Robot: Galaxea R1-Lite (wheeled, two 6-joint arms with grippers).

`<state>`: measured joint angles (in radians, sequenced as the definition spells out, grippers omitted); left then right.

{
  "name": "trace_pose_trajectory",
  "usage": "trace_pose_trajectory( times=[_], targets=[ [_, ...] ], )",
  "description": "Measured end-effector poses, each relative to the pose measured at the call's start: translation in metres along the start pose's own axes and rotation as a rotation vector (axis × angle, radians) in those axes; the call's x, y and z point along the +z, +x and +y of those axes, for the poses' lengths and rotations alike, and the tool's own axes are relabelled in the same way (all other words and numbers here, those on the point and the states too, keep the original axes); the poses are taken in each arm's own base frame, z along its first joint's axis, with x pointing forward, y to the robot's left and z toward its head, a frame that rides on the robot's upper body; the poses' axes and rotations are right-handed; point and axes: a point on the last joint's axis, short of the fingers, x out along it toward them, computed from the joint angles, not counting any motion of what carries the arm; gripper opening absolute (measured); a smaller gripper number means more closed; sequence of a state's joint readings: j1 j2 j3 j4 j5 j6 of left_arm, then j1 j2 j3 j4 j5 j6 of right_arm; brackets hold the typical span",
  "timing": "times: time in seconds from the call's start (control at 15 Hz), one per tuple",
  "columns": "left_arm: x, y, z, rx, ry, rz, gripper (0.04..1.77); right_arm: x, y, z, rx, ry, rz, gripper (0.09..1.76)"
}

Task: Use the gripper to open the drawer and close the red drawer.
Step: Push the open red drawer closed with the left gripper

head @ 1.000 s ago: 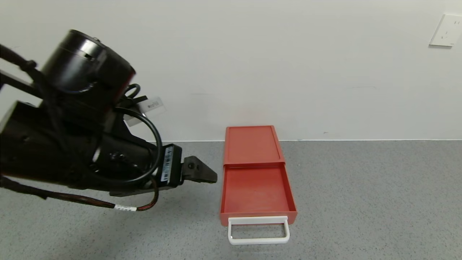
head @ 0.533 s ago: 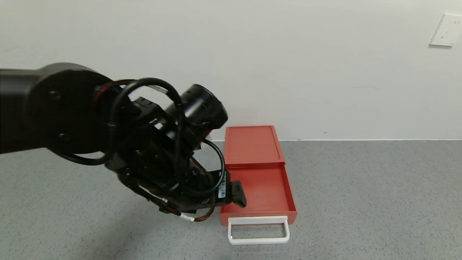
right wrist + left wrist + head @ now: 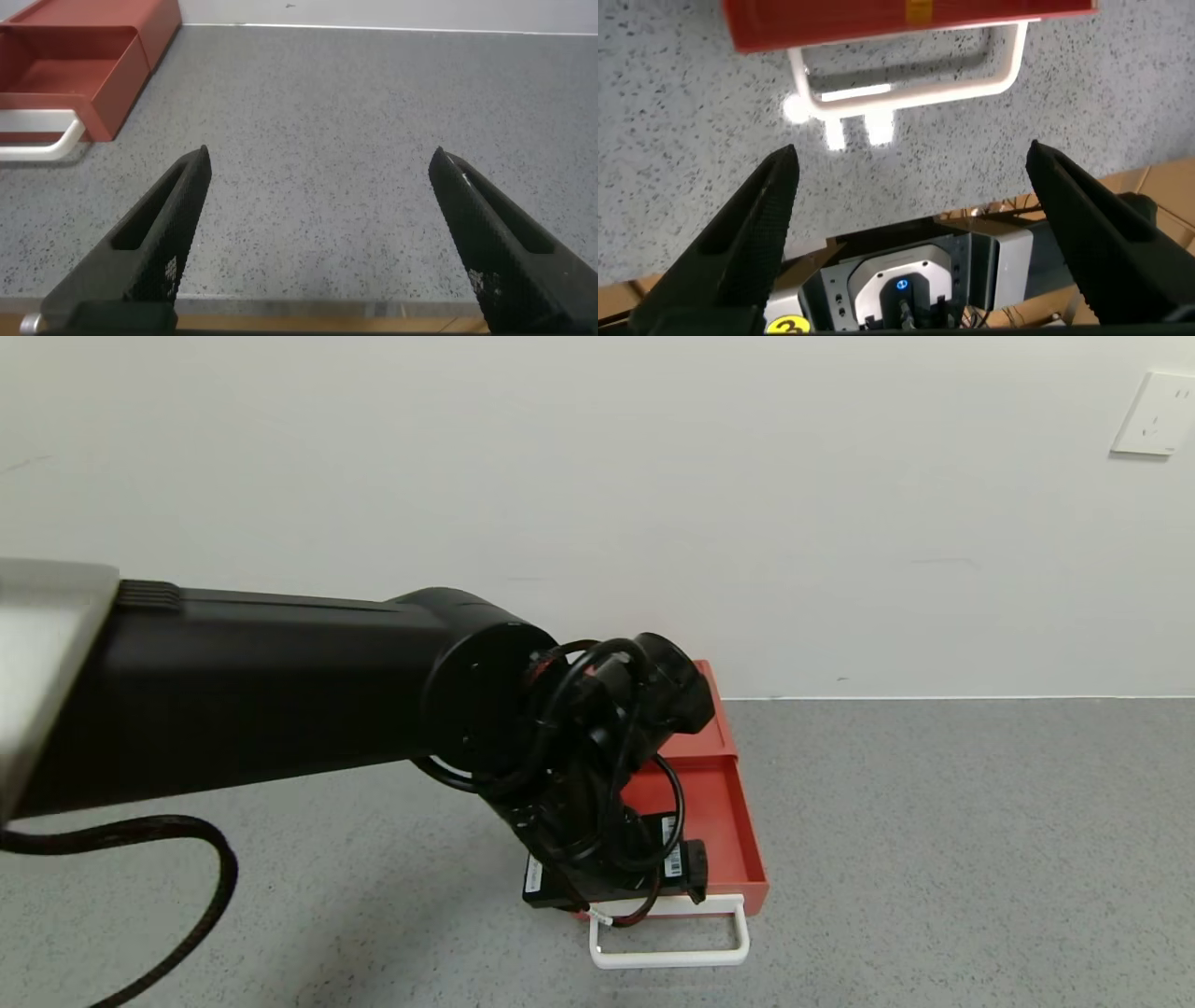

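The red drawer (image 3: 724, 821) stands on the grey table by the wall, its tray pulled out toward me, with the white loop handle (image 3: 672, 954) at the front. My left arm reaches over it, and its wrist hides the tray's left half. The left gripper (image 3: 913, 154) is open and empty, pointing down at the table just in front of the handle (image 3: 906, 89), apart from it. The drawer's front (image 3: 831, 23) shows beyond the handle. My right gripper (image 3: 320, 156) is open and empty, well above the table to the right of the drawer (image 3: 75, 65).
A white wall runs behind the table, with a socket plate (image 3: 1156, 414) at the upper right. My own base (image 3: 906, 280) shows below the table's front edge in the left wrist view. Bare grey tabletop (image 3: 934, 849) lies right of the drawer.
My left arm has swung from the left side to over the drawer's front. Its gripper turned from a downward slant to pointing more nearly straight down by the handle. The drawer has not moved.
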<state>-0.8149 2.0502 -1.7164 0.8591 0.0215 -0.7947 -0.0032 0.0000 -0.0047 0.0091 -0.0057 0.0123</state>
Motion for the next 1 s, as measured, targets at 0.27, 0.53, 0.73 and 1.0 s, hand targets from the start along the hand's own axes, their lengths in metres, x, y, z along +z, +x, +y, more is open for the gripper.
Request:
trace_pose_trajectory(
  times=[0.27,0.53,0.73,1.0],
  targets=[
    [-0.004,0.03,-0.015,0.047,0.012,0.027,1.75,0.0,0.0,0.0,0.0,0.0,0.0,1.71],
    [-0.007,0.048,-0.021,0.081,0.002,0.041,1.75,0.0,0.0,0.0,0.0,0.0,-0.001,1.71],
    [-0.004,0.054,-0.025,0.102,-0.005,0.045,1.75,0.0,0.0,0.0,0.0,0.0,-0.001,1.71],
    [0.007,0.061,-0.029,0.121,-0.017,0.033,1.75,0.0,0.0,0.0,0.0,0.0,-0.001,1.71]
  ],
)
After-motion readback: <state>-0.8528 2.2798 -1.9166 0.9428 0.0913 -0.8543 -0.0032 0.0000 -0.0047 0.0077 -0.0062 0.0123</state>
